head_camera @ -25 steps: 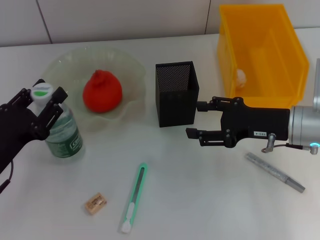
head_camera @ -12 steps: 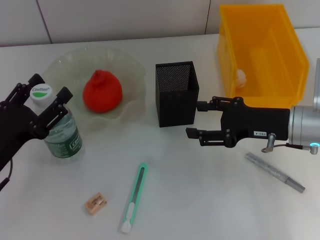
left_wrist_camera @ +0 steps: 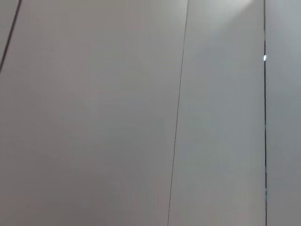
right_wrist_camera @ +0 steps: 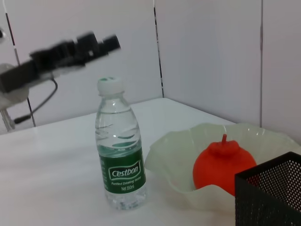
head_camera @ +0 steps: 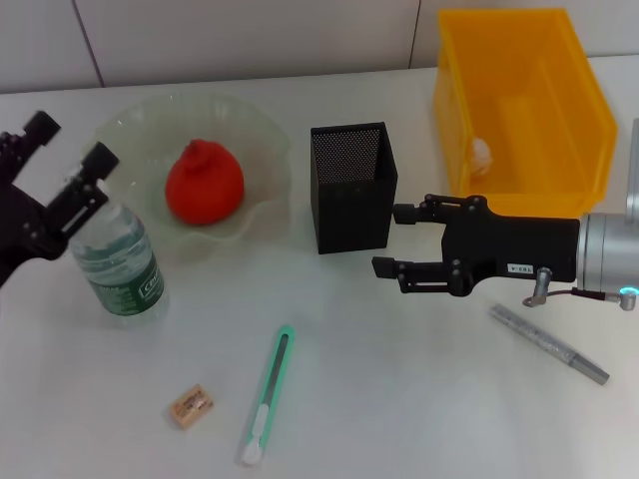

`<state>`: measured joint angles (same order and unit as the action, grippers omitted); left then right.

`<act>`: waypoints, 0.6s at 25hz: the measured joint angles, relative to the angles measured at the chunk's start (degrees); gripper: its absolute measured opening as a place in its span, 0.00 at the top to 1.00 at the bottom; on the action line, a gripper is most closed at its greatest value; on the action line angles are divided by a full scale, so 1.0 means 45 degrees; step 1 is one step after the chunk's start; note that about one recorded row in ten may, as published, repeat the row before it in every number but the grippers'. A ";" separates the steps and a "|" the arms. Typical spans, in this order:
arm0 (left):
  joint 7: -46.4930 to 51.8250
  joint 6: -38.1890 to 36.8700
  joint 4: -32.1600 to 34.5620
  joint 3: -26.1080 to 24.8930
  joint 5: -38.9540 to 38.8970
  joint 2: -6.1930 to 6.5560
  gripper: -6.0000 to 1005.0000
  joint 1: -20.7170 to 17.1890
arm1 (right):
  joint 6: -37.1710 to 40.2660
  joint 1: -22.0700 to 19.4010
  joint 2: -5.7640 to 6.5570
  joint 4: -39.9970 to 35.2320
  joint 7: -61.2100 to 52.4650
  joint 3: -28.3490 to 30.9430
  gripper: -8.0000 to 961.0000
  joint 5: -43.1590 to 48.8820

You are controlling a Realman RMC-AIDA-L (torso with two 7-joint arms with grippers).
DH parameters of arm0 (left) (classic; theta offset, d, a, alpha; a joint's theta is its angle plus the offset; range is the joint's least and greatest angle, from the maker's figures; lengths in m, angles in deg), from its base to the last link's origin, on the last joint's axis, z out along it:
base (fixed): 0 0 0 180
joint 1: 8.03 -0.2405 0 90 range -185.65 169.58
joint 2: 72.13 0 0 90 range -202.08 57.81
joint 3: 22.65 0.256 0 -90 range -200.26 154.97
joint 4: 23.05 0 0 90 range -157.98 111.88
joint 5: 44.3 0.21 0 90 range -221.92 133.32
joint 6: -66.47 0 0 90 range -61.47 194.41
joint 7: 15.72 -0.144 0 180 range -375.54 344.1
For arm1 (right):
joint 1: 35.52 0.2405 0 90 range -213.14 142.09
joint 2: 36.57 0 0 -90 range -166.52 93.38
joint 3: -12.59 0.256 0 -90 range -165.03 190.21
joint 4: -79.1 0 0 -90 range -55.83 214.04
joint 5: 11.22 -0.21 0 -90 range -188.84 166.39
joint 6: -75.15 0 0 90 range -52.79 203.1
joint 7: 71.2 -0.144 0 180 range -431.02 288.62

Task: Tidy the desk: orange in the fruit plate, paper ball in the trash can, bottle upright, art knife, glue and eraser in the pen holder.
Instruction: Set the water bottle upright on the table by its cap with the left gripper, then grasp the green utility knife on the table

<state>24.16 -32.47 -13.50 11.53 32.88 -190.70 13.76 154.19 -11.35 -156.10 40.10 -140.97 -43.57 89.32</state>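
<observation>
The water bottle (head_camera: 118, 261) stands upright on the table left of the glass fruit plate (head_camera: 262, 130), which holds the orange (head_camera: 204, 183). My left gripper (head_camera: 70, 145) hovers open just above and behind the bottle's cap (right_wrist_camera: 109, 85), touching nothing. Beside the black mesh pen holder (head_camera: 351, 187), on its right, my right gripper (head_camera: 391, 239) is open and empty. On the table in front lie the green art knife (head_camera: 268, 394) and the eraser (head_camera: 190, 406). The grey glue stick (head_camera: 549, 344) is at the right. The paper ball (head_camera: 481, 152) sits inside the yellow trash can (head_camera: 589, 110).
A white wall rises behind the table. The left wrist view shows only that wall. Bare tabletop lies between the art knife and the glue stick.
My left gripper has let go of the bottle's cap and risen up and to the left. The bottle stays standing. The right arm has not moved.
</observation>
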 joint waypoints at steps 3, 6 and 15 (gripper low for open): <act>0.0027 -0.0880 0.0052 -0.0352 -0.0001 0.0033 0.22 0.0030 | -0.0019 0.0003 0.0001 0.0086 0.0000 0.0000 0.20 0.0000; 0.0282 -0.1657 0.0466 -0.0334 0.0000 0.0050 0.22 0.0060 | -0.0137 0.0028 0.0001 0.0280 0.0080 -0.0001 0.20 -0.0001; 0.1349 -0.2323 0.2121 0.0763 0.0318 0.0067 0.22 0.0182 | -0.0332 0.0027 0.0019 0.0408 0.0142 0.0051 0.20 -0.0007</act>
<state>30.23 -42.92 -3.95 14.96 34.31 -190.40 14.58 152.70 -11.23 -156.02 41.94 -140.33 -43.34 89.29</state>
